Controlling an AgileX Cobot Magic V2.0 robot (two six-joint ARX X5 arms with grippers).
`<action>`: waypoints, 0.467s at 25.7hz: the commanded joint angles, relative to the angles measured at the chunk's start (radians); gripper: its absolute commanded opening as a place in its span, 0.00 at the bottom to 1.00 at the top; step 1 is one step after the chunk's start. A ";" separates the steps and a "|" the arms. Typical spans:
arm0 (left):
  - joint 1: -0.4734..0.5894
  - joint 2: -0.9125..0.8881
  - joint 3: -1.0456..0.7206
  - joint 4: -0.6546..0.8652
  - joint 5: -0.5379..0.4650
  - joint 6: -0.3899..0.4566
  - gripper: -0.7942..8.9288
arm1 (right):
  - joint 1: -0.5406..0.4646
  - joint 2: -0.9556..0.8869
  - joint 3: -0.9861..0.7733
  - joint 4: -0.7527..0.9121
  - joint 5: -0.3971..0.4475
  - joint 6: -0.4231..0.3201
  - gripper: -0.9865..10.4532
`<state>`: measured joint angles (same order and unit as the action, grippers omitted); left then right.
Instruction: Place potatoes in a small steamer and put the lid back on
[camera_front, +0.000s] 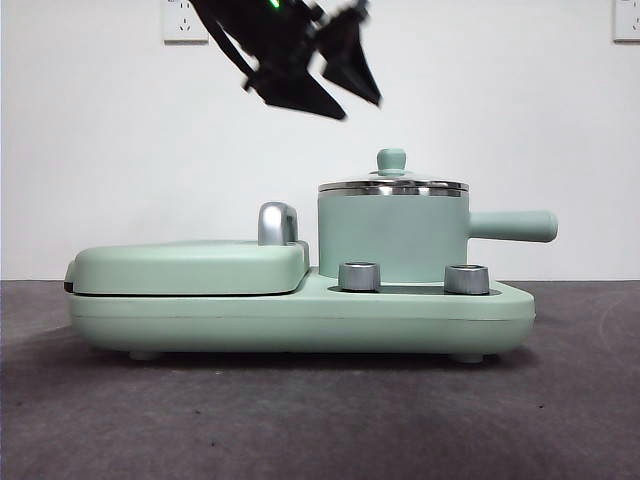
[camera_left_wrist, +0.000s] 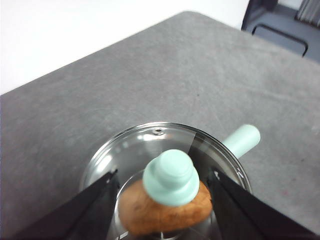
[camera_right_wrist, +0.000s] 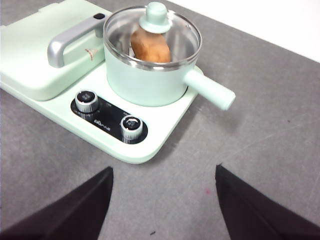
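**One potato in, lid seated — left arm above the knob**

Front view: small steamer (camera_front: 392, 238) sits on the mint-green cooker base (camera_front: 300, 315), beside the flat griddle cover (camera_front: 190, 266). Glass lid (camera_front: 393, 185) rests level on the steel rim, side handle pointing away from the griddle. One dark gripper hangs overhead, clear of the knob, toward the griddle side.

Left wrist view: left gripper (camera_left_wrist: 162, 185) looks down at a slant, jaws spread wide, the lid knob (camera_left_wrist: 171, 177) between them, no contact visible. Potato (camera_left_wrist: 165, 210) lies under the glass, long axis running roughly jaw to jaw.

Right wrist view: right gripper (camera_right_wrist: 164, 200) spread, holding nothing, well apart from the pot over bare table (camera_right_wrist: 260, 115). Left arm is the nearer. Task looks essentially done; I'd say only a straight lift-off remains.
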<state>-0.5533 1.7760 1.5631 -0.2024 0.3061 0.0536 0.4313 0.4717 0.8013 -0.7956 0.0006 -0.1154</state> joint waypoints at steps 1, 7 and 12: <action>0.023 -0.024 0.011 -0.054 0.033 -0.078 0.38 | 0.006 0.002 0.005 0.010 -0.001 -0.005 0.36; 0.090 -0.108 -0.018 -0.146 0.082 -0.097 0.37 | 0.006 0.004 0.005 0.010 -0.010 -0.005 0.36; 0.153 -0.208 -0.105 -0.172 0.088 -0.100 0.37 | 0.006 0.004 0.005 0.011 -0.038 -0.004 0.36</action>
<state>-0.4011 1.5795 1.4662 -0.3767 0.3897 -0.0410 0.4309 0.4717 0.8013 -0.7956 -0.0326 -0.1154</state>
